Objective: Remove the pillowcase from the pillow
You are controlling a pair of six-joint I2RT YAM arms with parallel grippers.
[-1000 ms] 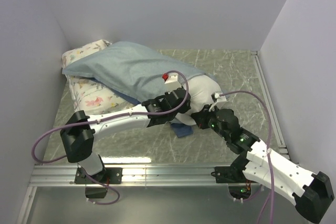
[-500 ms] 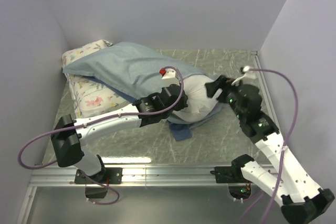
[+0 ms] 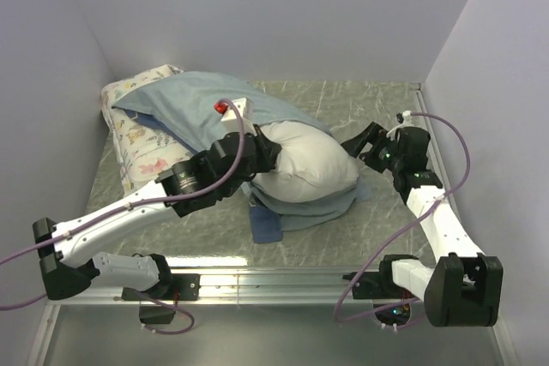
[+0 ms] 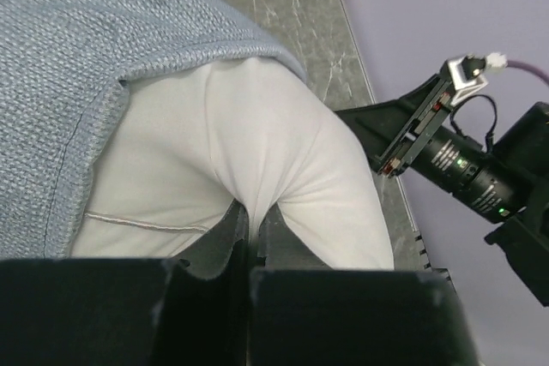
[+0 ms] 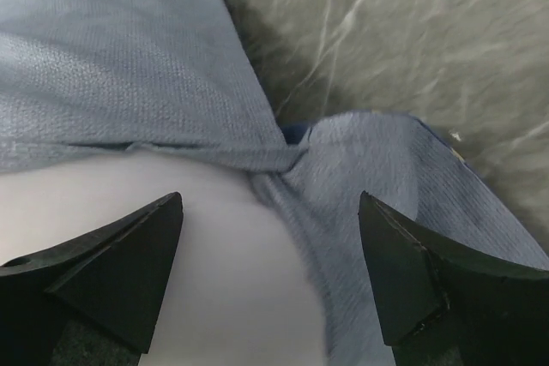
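Left wrist: pillow (image 4: 283,143) fold btwn closed L end effector (image 4: 252,227) tips.

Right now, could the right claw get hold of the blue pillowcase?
Probably yes. The right claw is open just above the pillowcase edge bunched beside the white pillow, with nothing in between.
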